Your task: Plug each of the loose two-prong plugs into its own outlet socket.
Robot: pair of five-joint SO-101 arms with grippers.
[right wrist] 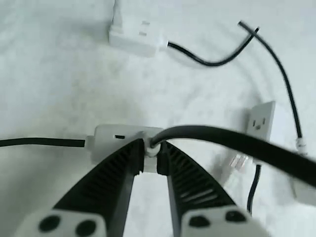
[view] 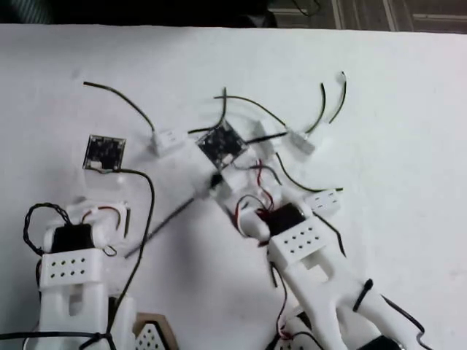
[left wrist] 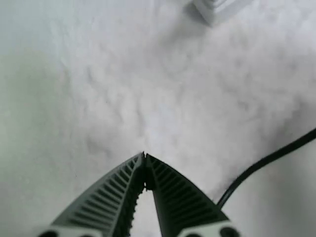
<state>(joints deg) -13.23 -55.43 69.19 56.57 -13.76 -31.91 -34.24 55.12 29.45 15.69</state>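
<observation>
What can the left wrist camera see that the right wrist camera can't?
Left wrist: the left fingers shut on nothing, and a white block corner far off. Right wrist: the right fingers pinching a white plug with its black cord, and an outlet socket. Both: the white table and a black cable.

Left arm [view: 66, 268], right arm [view: 303, 244]: white printed shells, perforated plates, black servos, red/black leads. Fingers [left wrist: 113, 200] dark, ribbed, possibly rubber.
</observation>
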